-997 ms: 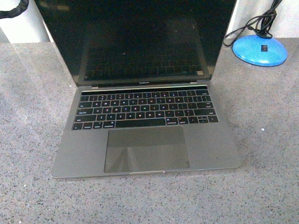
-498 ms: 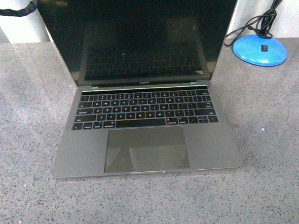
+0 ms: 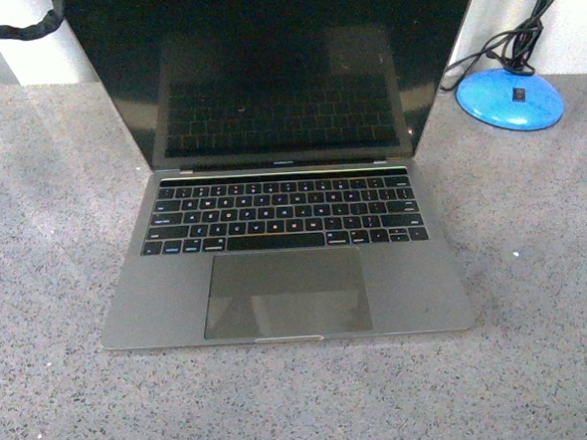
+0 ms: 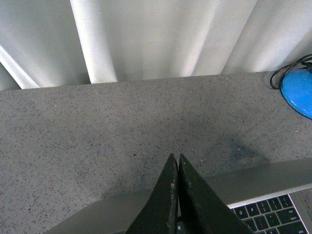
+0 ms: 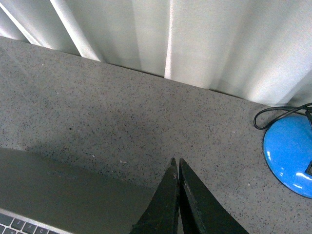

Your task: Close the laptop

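The grey laptop point(image 3: 285, 250) stands open on the speckled grey table, its glossy black screen point(image 3: 274, 72) tilted up and leaning a little toward me. Only a bit of my left gripper shows in the front view. In the left wrist view my left gripper point(image 4: 175, 158) is shut and empty, its tips over the back of the grey lid point(image 4: 253, 180), with keys point(image 4: 273, 214) showing below. In the right wrist view my right gripper point(image 5: 176, 162) is shut and empty, next to the lid's back point(image 5: 63, 195). Whether either touches the lid I cannot tell.
A blue round lamp base point(image 3: 510, 97) with a black cable point(image 3: 507, 42) stands at the table's back right. A black cable point(image 3: 13, 28) crosses the top left corner. White curtains point(image 4: 156, 39) hang behind the table.
The laptop's screen has tipped forward toward the keyboard; its top edge now shows in the front view. The base has not moved.
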You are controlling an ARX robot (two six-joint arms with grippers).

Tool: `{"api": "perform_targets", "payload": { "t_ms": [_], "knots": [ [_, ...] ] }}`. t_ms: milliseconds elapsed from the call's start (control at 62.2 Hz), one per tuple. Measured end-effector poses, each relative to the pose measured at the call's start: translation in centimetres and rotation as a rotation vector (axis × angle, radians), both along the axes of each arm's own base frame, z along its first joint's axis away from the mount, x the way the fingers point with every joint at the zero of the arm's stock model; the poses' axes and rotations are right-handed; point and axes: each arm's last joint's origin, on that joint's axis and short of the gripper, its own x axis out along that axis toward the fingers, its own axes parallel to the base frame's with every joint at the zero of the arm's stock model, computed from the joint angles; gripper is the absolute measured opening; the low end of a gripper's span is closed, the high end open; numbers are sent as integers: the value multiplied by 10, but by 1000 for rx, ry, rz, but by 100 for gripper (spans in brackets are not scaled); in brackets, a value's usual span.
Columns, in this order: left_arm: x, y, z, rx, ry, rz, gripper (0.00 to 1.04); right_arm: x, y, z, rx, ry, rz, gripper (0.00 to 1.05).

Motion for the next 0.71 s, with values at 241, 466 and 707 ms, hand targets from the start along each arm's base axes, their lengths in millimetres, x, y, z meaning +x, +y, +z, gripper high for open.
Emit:
{"api": "perform_targets", "payload": {
  "t_ms": [241, 466, 707],
  "knots": [
    [-8, 2, -1, -3, 24, -5, 4, -3, 2, -5, 2, 33, -21, 1],
    [-11, 4, -2, -1, 31, -6, 4, -8, 5, -11, 3, 66, -48, 1],
    [-13, 5, -6, 4, 43, -3, 4, -13, 10, -13, 9, 82, -51, 1]
  ]
}}
